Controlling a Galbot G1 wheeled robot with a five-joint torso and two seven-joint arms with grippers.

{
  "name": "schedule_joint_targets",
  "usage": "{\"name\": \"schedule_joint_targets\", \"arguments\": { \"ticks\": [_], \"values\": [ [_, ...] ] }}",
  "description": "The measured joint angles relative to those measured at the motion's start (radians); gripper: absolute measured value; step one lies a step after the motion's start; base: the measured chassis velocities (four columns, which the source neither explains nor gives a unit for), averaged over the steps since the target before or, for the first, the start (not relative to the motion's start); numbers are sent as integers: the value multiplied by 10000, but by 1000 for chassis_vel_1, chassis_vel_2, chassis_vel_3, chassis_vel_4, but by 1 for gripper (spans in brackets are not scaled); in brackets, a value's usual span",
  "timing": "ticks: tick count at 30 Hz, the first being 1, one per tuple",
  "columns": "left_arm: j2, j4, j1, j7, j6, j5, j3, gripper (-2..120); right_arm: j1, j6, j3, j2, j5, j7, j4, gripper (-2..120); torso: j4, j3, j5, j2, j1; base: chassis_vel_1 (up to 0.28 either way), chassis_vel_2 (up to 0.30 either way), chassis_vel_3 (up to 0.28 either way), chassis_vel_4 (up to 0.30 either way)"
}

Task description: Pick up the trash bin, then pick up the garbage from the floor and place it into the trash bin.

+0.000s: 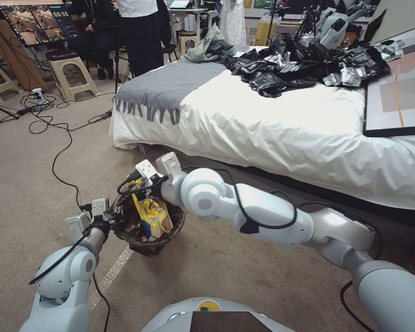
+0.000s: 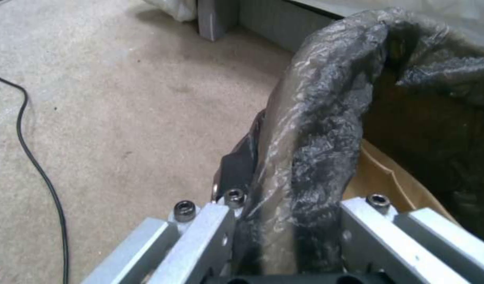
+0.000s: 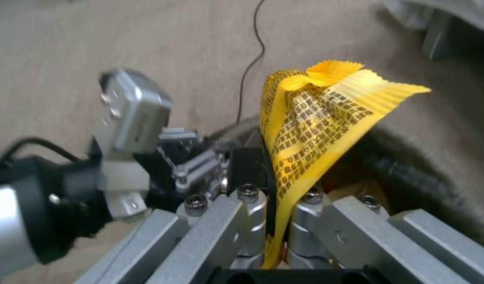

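The trash bin (image 1: 148, 248), lined with a dark bag, hangs just above the carpet floor (image 1: 27, 184) in front of me. My left gripper (image 1: 112, 215) is shut on its near-left rim; the left wrist view shows the bag-covered rim (image 2: 315, 134) pinched in that gripper (image 2: 287, 207). My right gripper (image 1: 141, 186) is shut on a yellow wrapper (image 1: 153, 215), a piece of the garbage, whose lower end hangs inside the bin. The right wrist view shows that gripper (image 3: 276, 197) clamping the wrapper (image 3: 310, 126) over the bin's rim (image 3: 410, 173). More litter (image 1: 134, 228) lies in the bin.
A bed (image 1: 286, 129) with white sheets, a grey throw and a heap of black bags (image 1: 299, 64) stands close behind the bin. Black cables (image 1: 55, 138) run over the carpet at left, near stools (image 1: 71, 69). A pale tape strip (image 1: 110, 274) crosses the floor below the bin.
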Motion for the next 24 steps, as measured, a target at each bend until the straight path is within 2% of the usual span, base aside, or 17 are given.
{"name": "schedule_joint_targets", "arguments": {
  "ticks": [11,13,14,17,19,21,22,24],
  "values": [
    [-21,49,-30,18,0,42,20,5,-347,132,-403,274,-265,-101,-809,-1,0,0,2,0,0,0,0,0,0],
    [-23,59,-31,24,0,42,8,5,-424,206,-461,301,-420,-108,-972,8,0,-1,2,0,0,0,0,0,0],
    [-23,59,-31,24,0,42,8,5,-424,206,-461,301,-420,-108,-972,8,0,-1,2,0,0,0,0,0,0],
    [-28,67,-23,36,0,43,-14,5,-470,427,-476,368,-555,-171,-1210,23,1,-1,2,0,0,0,0,0,0],
    [-30,68,-21,38,0,43,-21,5,-472,457,-448,392,-560,-186,-1268,26,1,-1,2,0,0,0,0,0,0],
    [-31,68,-22,43,0,43,-34,5,-457,552,-393,432,-568,-213,-1354,38,1,-1,2,0,-1,0,0,0,0],
    [-31,68,-22,43,0,43,-34,5,-457,552,-393,432,-568,-213,-1354,38,1,-1,2,0,-1,0,0,0,0],
    [-21,86,-32,47,0,41,-41,5,-426,620,-347,460,-568,-221,-1399,47,1,-1,2,0,-1,0,0,0,0]
  ]
}}
